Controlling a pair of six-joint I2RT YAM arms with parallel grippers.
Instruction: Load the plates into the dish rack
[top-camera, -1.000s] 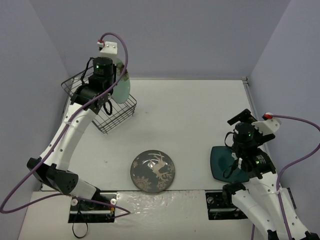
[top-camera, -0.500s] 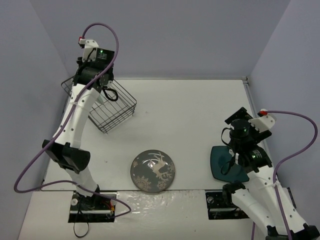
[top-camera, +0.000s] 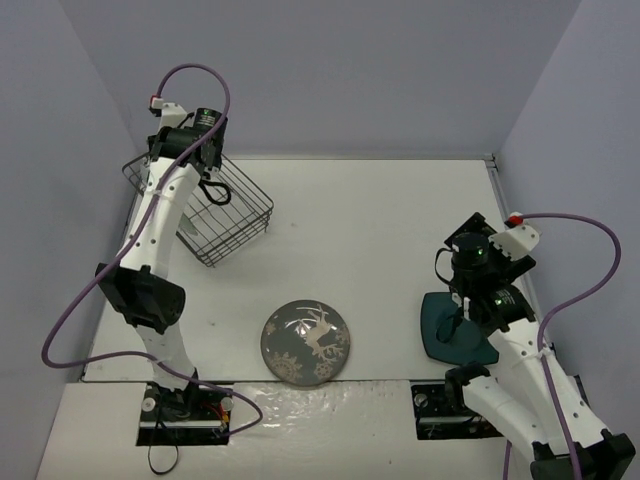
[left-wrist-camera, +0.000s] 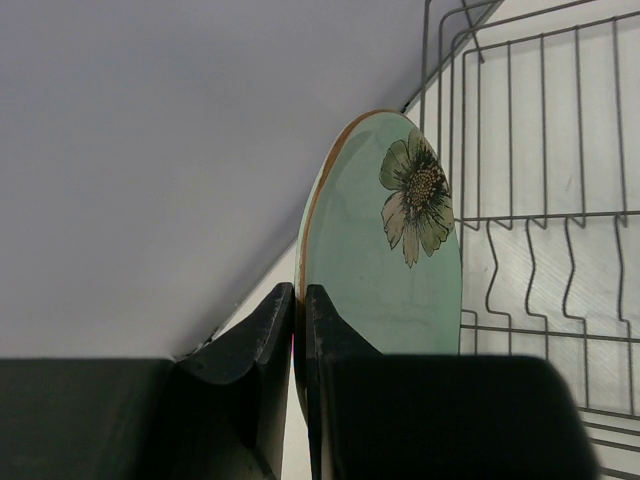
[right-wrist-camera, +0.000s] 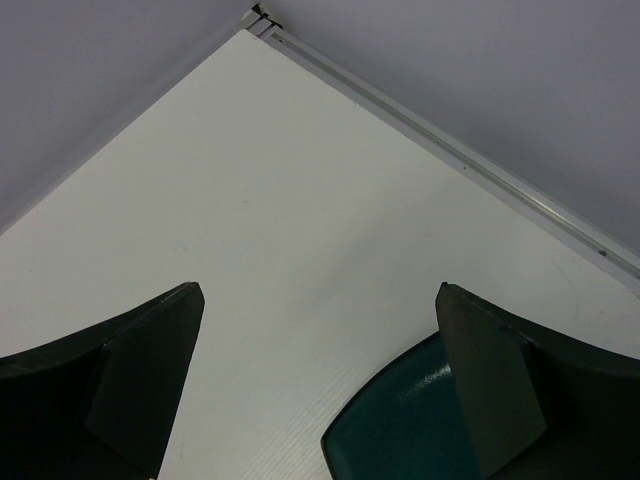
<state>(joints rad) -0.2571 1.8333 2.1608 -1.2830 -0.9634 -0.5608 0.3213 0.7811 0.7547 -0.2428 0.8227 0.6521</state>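
The right gripper (right-wrist-camera: 318, 320) has its jaws spread wide with nothing between them. It hangs over the dark teal plate (right-wrist-camera: 405, 425), which lies flat by the right edge of the worktop (top-camera: 400, 230), close to the near right corner. Only a corner of that plate shows below the fingers, and nothing touches it.

The grey deer plate (top-camera: 305, 342) lies flat at the middle of the near edge, apart from both arms.

At the far left corner, the left gripper (left-wrist-camera: 298, 300) has its jaws nearly together, pinching the rim of the mint-green flowered plate (left-wrist-camera: 385, 260). The plate is held on edge just beside the wires of the dish rack (left-wrist-camera: 560, 215). Whether its lower rim has reached the rack's floor is hidden.

The main risk is at the rack. The hold is on the rim alone, so the plate could pivot or slip. If it catches a wire, or is let go tilted, it may fall flat instead of standing between the prongs. On the right, a flat plate gives the fingers little to bite, so they may only push it towards the edge.
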